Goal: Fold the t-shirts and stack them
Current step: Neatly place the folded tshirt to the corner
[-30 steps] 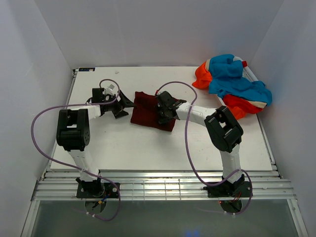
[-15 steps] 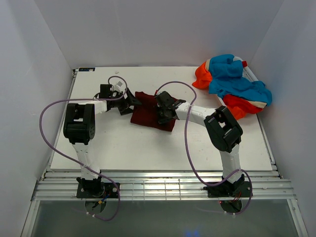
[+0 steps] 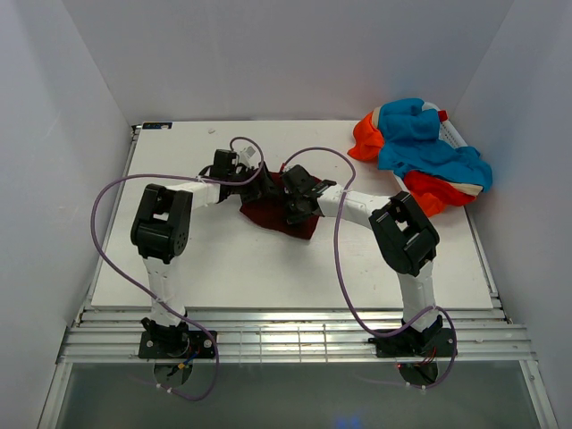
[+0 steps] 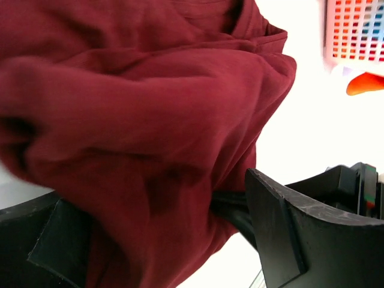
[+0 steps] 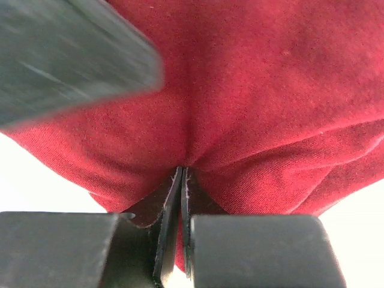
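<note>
Two grippers meet at the maroon shirt [image 3: 279, 217]. The right gripper [image 5: 182, 172] pinches a fold of it tight. The left gripper [image 3: 262, 186], spread wide, straddles the cloth's edge. Orange and blue shirts [image 3: 427, 154] lie well beyond the right gripper.

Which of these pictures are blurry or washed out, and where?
Right wrist view: a dark shape at top left is smeared beyond telling, while the weave of the maroon t-shirt is crisp. Left wrist view: the cloth goes soft toward the left edge, and the table is blown out to white. Top view: even light, faint shadows, everything sharp.
</note>
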